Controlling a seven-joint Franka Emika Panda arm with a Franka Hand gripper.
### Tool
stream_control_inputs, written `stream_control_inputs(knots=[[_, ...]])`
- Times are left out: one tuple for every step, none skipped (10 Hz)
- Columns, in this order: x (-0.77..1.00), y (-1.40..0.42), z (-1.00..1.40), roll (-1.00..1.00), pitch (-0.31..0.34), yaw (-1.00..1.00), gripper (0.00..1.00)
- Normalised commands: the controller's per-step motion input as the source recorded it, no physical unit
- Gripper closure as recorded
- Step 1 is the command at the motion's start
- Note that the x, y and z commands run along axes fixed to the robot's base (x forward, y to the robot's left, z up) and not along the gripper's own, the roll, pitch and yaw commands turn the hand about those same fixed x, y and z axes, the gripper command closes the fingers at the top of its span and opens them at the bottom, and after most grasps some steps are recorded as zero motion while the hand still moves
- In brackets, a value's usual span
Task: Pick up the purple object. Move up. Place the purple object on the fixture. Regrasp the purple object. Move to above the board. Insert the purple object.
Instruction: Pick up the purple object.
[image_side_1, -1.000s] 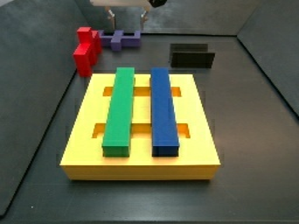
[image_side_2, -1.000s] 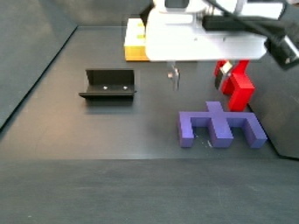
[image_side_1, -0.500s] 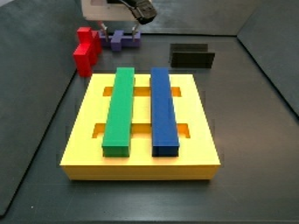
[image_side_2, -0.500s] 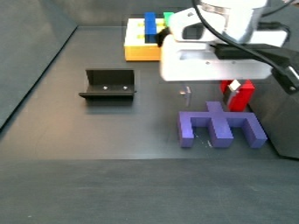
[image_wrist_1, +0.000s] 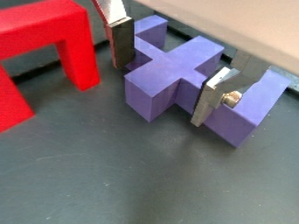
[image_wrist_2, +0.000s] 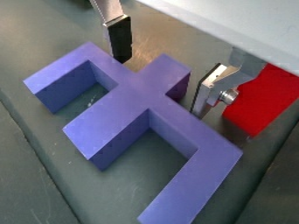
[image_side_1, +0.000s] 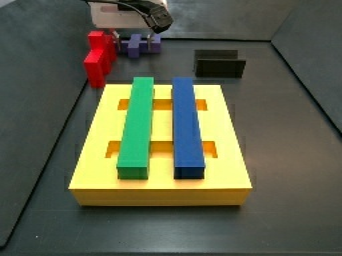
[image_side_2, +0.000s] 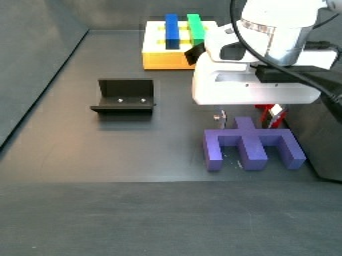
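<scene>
Pincer (image_wrist_1: 172, 70) low near floor, jaws apart, fingers (image_wrist_2: 119, 37) pointing down.

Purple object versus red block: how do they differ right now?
The purple object lies flat, a cross-like bar with notches; the red block stands upright and stepped. The gripper straddles the purple object's centre stub, fingers either side, jaws not visibly closed; the red block stands beside it, outside the fingers. Both rest on the dark floor.
</scene>
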Motion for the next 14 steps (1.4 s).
stream_control_inputs(knots=[[0.0, 0.0, 0.0, -0.06, -0.13, -0.14, 0.0], [0.0, 0.0, -0.01, -0.06, -0.107, -0.15, 0.0], [0.0, 0.0, 0.0, -0.06, -0.101, -0.16, 0.0], [0.0, 0.0, -0.03, -0.03, -0.101, -0.13, 0.0], [-0.01, 0.0, -0.15, 0.0, -0.13, -0.11, 0.0], [0.0, 0.0, -0.23, 0.0, -0.123, -0.03, 0.0], [-0.04, 0.0, -0.22, 0.0, -0.099, 0.0, 0.0], [-0.02, 0.0, -0.14, -0.01, -0.091, 0.0, 0.0], [0.0, 0.0, 0.0, 0.0, 0.0, 0.0, 0.0], [0.0, 0.0, 0.0, 0.02, 0.0, 0.0, 0.0], [0.0, 0.0, 0.0, 0.0, 0.0, 0.0, 0.0], [0.0, 0.0, 0.0, 0.0, 0.0, 0.0, 1.0], [0.0, 0.0, 0.0, 0.0, 0.0, 0.0, 1.0], [0.0, 0.0, 0.0, 0.0, 0.0, 0.0, 1.0]])
